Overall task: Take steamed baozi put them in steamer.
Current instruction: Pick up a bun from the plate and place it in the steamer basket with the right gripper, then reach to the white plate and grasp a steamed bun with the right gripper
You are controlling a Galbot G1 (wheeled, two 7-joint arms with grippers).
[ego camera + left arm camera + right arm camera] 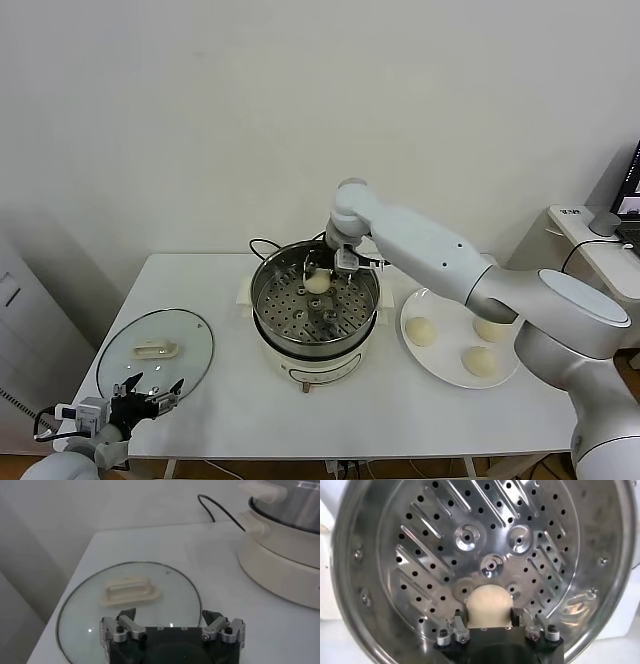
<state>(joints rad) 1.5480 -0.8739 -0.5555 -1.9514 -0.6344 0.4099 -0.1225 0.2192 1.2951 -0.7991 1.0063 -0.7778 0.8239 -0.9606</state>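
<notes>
The idle left gripper [150,398] hangs released by the glass lid [155,352], while the right gripper [496,628], jaws just beside the first baozi [489,605], sets it in the steamer [268,300]; three baozi [421,331] wait on the plate [445,372].

1. The head view looks forward and down over the whole table [330,420], from well back.
2. The left wrist view skims low across the glass lid [125,605].
3. The right wrist view stares straight down into the steamer [395,545] (close), which all three views share.
</notes>
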